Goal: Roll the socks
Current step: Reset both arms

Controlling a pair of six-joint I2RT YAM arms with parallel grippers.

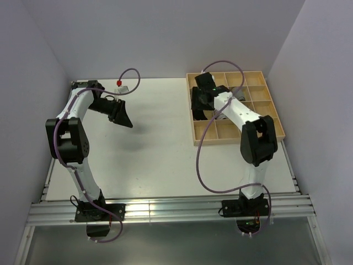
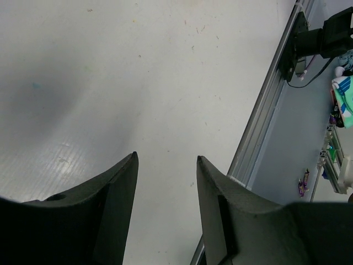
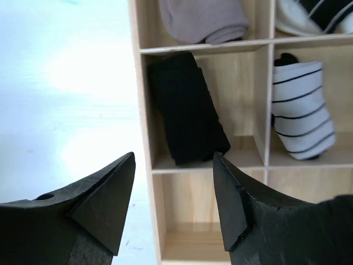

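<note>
A rolled black sock (image 3: 187,116) lies in a left-column compartment of the wooden divided tray (image 3: 140,110). A white sock with black stripes (image 3: 303,110) lies rolled in the compartment to its right. A grey sock (image 3: 204,19) and another striped one (image 3: 309,14) lie in the compartments beyond. My right gripper (image 3: 174,155) is open and empty, hovering over the tray's left column (image 1: 198,105). My left gripper (image 1: 121,116) is open and empty above bare white table (image 2: 166,155), left of centre.
The tray (image 1: 237,141) stands at the back right of the table. A small red-and-white item (image 1: 118,83) sits on my left arm's wrist. An aluminium rail (image 1: 165,210) runs along the near edge. Walls close in on both sides.
</note>
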